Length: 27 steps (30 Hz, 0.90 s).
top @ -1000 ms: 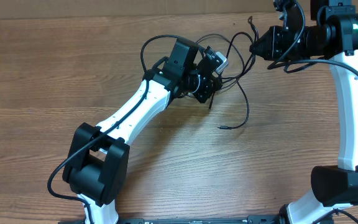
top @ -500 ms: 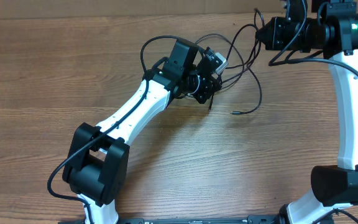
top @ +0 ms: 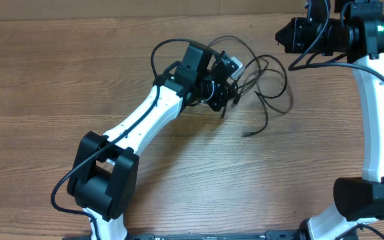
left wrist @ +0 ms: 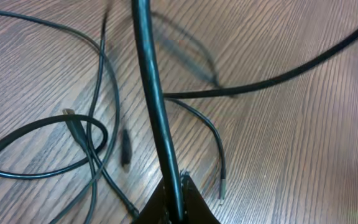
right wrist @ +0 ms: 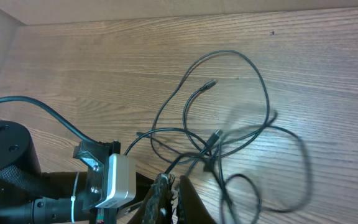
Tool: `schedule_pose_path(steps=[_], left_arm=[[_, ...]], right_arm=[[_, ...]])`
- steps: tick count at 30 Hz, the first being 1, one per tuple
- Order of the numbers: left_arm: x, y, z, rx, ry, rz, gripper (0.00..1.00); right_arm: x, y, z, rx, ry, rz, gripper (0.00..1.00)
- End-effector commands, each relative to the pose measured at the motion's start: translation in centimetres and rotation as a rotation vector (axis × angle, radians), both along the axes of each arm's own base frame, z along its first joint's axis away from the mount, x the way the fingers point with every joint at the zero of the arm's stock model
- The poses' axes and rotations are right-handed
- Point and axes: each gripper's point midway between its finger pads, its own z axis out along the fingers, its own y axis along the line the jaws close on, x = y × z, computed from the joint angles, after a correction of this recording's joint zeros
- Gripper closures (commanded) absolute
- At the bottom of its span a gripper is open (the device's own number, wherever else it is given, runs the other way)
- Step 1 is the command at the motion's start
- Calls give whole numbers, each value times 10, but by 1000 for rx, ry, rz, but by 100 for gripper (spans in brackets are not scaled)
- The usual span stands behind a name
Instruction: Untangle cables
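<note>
Several thin black cables lie in a loose tangle on the wooden table, right of my left gripper. One plug end points toward the front. In the left wrist view my left gripper is shut on one black cable that runs up and away from the jaws. Other cords and plug ends lie on the wood beside it. My right gripper is raised at the back right, apart from the tangle. In the right wrist view it is shut, with the blurred cables below it.
My left arm stretches diagonally from the front left to the tangle. Its white wrist camera box sits close to the right fingers in the right wrist view. The table's back edge meets a tan wall.
The cable that my right gripper held up has left it and dropped back onto the table as a loop to the right. The right gripper stayed high. The left gripper has not moved.
</note>
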Motion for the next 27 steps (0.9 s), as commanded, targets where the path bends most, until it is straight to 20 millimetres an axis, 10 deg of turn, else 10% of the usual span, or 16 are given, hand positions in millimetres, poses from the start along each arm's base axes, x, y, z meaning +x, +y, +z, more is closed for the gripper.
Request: schedule_pose_path(steps=[1, 5, 8, 11, 15, 19, 27], left_arm=[[5, -1, 7, -14, -6, 7, 96], [6, 3, 15, -27, 7, 36, 96], [17, 31, 62, -47, -24, 102, 96], [27, 80, 119, -70, -81, 203, 96], [25, 153, 157, -40, -122, 374, 96], [17, 172, 166, -34, -117, 413, 96], [15, 172, 163, -27, -103, 411, 96]], right_arm=[[-1, 1, 0, -5, -2, 4, 96], [0, -19, -10, -104, 20, -70, 92], [-2, -47, -20, -212, 59, -178, 87], [-1, -63, -21, -217, 70, -234, 85], [-14, -78, -33, -224, 155, -264, 60], [-30, -72, -71, -247, 274, -186, 34], [-41, -52, -195, -260, 401, -97, 29]])
